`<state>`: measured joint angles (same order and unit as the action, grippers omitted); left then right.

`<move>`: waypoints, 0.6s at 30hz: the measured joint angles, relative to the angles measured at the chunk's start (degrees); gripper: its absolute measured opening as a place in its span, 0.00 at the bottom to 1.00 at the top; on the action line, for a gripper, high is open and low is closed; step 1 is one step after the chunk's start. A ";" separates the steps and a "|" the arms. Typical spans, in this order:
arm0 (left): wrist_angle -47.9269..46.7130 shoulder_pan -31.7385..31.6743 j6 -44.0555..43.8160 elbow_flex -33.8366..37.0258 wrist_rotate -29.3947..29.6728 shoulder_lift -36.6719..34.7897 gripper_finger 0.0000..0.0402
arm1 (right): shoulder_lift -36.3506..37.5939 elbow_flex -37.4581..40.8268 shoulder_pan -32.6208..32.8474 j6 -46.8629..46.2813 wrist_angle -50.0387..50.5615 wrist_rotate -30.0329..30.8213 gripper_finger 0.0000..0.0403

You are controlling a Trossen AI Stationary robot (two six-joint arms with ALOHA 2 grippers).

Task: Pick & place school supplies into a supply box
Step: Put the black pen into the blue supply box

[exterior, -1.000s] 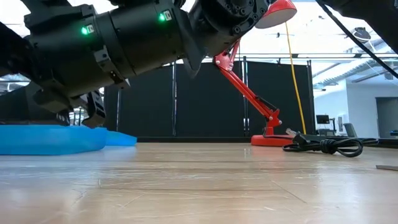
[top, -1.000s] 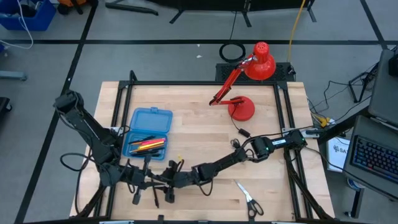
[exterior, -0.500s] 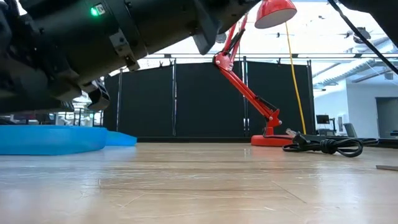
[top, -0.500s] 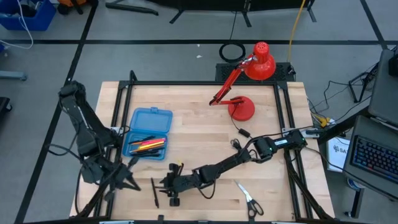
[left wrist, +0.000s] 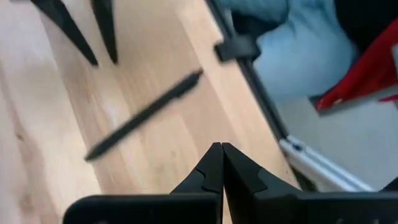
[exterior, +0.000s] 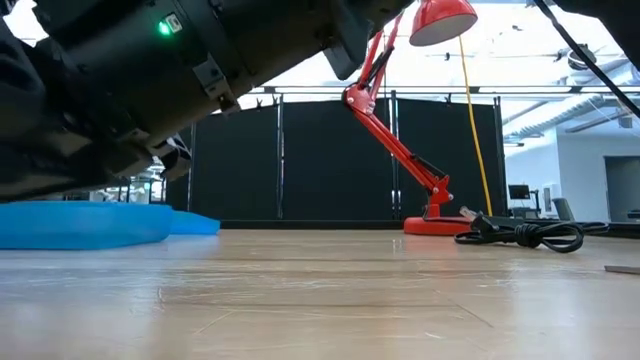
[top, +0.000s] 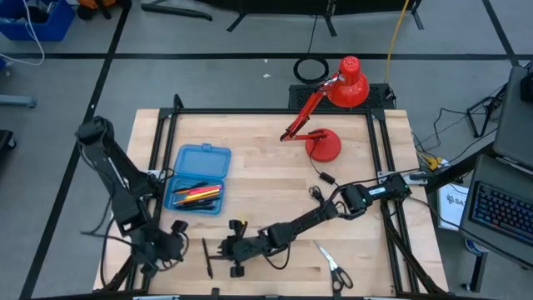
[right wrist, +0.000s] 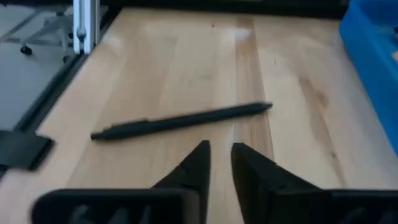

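A thin black pen lies flat on the wooden table near its front edge, between my two grippers; it also shows in the left wrist view and the right wrist view. My left gripper is shut and empty, left of the pen. My right gripper hovers just right of the pen, its fingertips a narrow gap apart with nothing between them. The blue supply box lies open, holding several orange, pink and black pens. The scissors lie near the front right.
A red desk lamp stands at the far right with its black cable coiled on the table. A small yellow-and-black item lies beside the right arm. A black frame rail runs along the table edge.
My left gripper has drawn back from the right gripper toward the table's left edge. The black pen now lies uncovered on the table between the two grippers. My right gripper has stayed near the front edge, shifting slightly.
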<state>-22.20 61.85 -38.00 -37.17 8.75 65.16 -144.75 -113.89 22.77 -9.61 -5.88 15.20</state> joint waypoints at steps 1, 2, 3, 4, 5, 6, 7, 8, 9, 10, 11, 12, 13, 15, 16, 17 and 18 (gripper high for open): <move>0.01 -0.07 -0.18 0.00 -0.43 1.17 0.01 | 0.00 0.02 0.12 0.13 0.45 0.01 0.09; 0.01 -0.20 -0.23 0.00 -0.47 2.21 0.01 | 0.06 0.02 0.20 0.65 0.73 0.30 0.06; 0.03 -0.42 -0.11 0.00 -0.83 3.19 0.01 | 0.19 0.02 0.31 1.15 0.92 1.08 0.03; 0.23 -0.72 -0.06 0.00 -1.38 4.24 0.01 | 0.35 0.02 0.50 1.33 1.21 2.00 0.02; 0.48 -1.07 -0.07 0.00 -2.38 5.27 0.01 | 0.58 0.02 0.65 1.38 1.42 3.41 0.01; 0.87 -1.41 -0.11 0.00 -3.48 6.35 0.01 | 1.06 0.03 0.93 1.41 2.19 4.99 0.02; 1.40 -1.86 -0.20 0.00 -4.90 7.44 0.00 | 1.44 0.04 1.14 1.59 2.90 6.33 0.02; 2.35 -2.38 -0.17 0.00 -6.50 8.41 0.00 | 1.75 0.04 1.35 1.94 2.97 7.50 0.02; 3.65 -2.95 0.08 0.00 -8.21 9.38 0.00 | 2.22 0.04 1.59 2.44 3.70 8.67 0.01; 4.81 -3.44 0.35 0.00 -9.29 10.25 0.00 | 2.89 0.04 1.80 2.95 4.87 9.74 0.01; 5.80 -3.83 0.39 0.00 -10.34 11.01 0.00 | 3.37 0.04 2.02 3.16 5.69 10.58 0.00; 6.59 -4.19 0.63 0.00 -11.40 11.70 0.00 | 3.70 0.04 2.13 3.28 6.06 11.42 0.00; 6.86 -4.60 1.10 0.00 -11.97 12.27 0.00 | 4.00 0.03 2.15 3.23 6.33 12.05 0.01; 7.15 -5.51 2.32 0.00 -11.60 13.29 0.00 | 4.56 0.02 2.30 3.03 7.56 12.70 0.01; 7.86 -6.05 2.97 0.00 -11.50 13.99 0.00 | 4.66 0.02 2.45 2.96 7.99 13.27 0.00; 8.33 -6.71 3.43 0.00 -11.87 14.67 0.00 | 4.66 0.02 2.46 2.89 7.99 13.46 0.00; 8.83 -7.40 3.95 0.00 -12.70 15.36 0.00 | 4.66 0.02 2.46 2.89 8.04 13.80 0.00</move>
<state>-13.37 54.45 -34.05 -37.17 -3.95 80.51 -140.09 -113.86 25.23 -6.72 2.15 29.00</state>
